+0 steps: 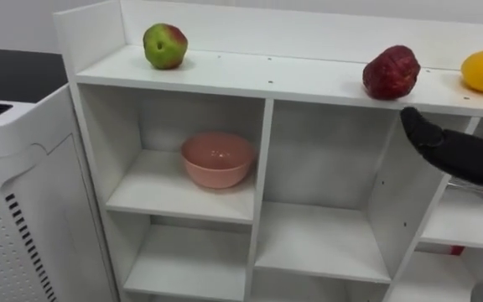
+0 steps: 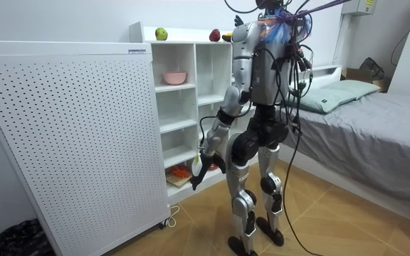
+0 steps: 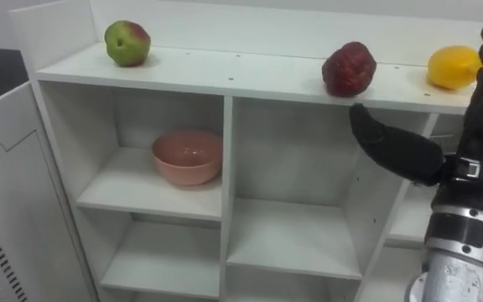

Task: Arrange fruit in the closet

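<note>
Your right hand [image 3: 409, 155] comes in at the right of the frame, in front of the white shelf unit [image 3: 226, 168], and it holds nothing. The thumb sticks out to the left, well apart from the fingers, which rise along the right edge. The next move, as I judge it, turns on the red fruit [image 3: 348, 69]. It sits on the top board near the front edge, up and slightly left of your thumb tip, close but not touching, with the board's edge between them. It is lumpy and nearly round, so no long axis dictates the grasp, and you would have to lift the hand above the board before closing. The yellow fruit [image 3: 454, 67] lies further right on the same board, just left of your raised fingers, and is the other candidate. The apple [image 3: 127, 43] is at upper left, well apart from the hand. The pink bowl [image 3: 187, 156] stands in the left compartment below. Your left hand [image 2: 198, 168] hangs low by the bottom shelves in the room view; I cannot tell its fingers.
</note>
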Tool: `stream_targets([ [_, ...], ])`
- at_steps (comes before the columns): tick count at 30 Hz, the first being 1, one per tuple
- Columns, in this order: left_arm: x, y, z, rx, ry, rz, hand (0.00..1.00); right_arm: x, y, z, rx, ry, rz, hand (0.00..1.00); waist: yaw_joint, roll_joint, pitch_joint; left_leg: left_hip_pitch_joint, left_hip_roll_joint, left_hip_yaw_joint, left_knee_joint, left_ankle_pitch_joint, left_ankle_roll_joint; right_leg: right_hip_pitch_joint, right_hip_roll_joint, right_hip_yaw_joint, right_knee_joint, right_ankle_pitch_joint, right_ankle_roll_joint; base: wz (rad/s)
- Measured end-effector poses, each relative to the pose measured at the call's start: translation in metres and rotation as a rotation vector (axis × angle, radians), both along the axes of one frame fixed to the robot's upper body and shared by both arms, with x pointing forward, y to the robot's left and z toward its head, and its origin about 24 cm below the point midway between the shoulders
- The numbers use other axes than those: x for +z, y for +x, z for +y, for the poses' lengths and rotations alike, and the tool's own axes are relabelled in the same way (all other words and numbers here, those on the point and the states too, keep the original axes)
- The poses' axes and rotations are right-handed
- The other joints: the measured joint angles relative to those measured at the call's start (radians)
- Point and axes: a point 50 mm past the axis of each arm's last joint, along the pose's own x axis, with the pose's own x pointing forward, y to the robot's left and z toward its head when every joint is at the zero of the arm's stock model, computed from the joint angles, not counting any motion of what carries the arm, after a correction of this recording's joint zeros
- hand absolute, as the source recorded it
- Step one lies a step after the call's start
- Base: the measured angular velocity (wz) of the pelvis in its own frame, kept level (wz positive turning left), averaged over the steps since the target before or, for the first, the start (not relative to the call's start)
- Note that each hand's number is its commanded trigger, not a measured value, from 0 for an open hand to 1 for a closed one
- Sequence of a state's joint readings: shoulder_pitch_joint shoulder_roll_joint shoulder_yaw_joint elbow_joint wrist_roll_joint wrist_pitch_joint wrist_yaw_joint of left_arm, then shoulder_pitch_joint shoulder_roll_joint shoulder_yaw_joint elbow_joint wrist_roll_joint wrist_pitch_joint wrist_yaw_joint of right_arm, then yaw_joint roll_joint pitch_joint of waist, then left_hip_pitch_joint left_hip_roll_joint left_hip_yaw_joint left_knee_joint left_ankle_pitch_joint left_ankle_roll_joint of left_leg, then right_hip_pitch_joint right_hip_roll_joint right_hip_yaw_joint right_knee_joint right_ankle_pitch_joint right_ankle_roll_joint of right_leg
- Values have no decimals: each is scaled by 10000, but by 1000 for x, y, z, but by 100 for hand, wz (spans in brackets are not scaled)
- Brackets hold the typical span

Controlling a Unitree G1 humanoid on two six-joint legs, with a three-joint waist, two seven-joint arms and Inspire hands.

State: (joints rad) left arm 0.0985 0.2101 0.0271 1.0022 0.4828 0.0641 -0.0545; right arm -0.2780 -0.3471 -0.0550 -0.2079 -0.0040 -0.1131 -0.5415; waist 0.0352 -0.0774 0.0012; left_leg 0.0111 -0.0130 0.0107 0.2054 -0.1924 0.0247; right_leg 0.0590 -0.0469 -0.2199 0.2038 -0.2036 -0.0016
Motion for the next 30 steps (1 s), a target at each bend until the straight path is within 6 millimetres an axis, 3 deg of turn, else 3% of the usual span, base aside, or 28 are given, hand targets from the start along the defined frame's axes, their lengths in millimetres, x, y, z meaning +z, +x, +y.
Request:
stream_targets([
  [8, 0, -2, 1, 14, 22, 64, 0, 0, 5, 2, 514, -296, 331, 0, 139, 97, 83, 71, 4, -5, -10, -2, 1, 98, -3, -9, 10, 0, 0, 0],
  [12, 0, -2, 1, 29, 72, 65, 0, -1, 18, -4, 495, -143, 873, 0, 148, -33, 129, 64, 1, -12, -68, -1, 1, 118, -4, -10, 21, 0, 0, 0],
  [18, 1, -2, 6, -25, 272, 171, 0, -8, 27, -14, 429, -112, 1723, 0, 158, -394, -4, 9, -13, -159, 13, 2, 0, 127, -4, -34, 13, 0, 0, 8],
  [26, 4, 3, 8, -135, 319, -12, 0, -13, 33, -19, 477, -480, 2261, 0, 237, -501, 26, -22, -19, -188, 50, 5, 1, 81, -19, -38, -5, -1, 0, 1],
  [30, 6, 5, 10, -102, 345, -102, 0, -3, 40, -31, 248, -1082, 2408, 0, 265, -512, 35, -65, -12, -198, 83, 3, -2, 76, -22, -118, -5, -1, 0, 1],
])
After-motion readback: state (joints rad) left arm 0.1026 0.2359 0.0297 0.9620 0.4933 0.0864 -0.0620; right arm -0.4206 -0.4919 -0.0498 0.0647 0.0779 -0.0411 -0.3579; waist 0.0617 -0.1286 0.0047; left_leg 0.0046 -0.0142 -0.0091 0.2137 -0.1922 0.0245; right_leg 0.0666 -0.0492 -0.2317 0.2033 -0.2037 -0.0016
